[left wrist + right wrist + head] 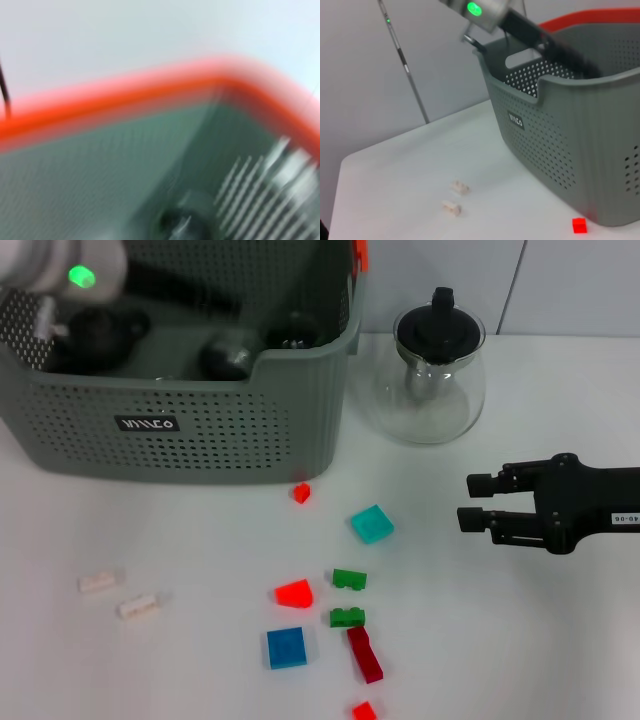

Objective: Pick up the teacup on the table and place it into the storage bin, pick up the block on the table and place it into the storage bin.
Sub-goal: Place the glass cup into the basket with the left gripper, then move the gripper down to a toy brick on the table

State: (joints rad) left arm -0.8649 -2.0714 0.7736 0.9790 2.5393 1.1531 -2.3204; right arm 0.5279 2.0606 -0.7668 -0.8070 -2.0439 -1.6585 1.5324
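My right gripper [468, 501] hangs spread and empty by the table's right edge, left arm [150, 280] buried in the bin [200, 430] at far left, grip unseen; blocks [371, 524] mid-table look light, stiff, side-pinchable.

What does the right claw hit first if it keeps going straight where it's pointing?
Probably the teal block. The right claw hangs over the table, open, pointing toward the robot's left. Its height is unclear, so it may pass above the block and reach the storage bin.
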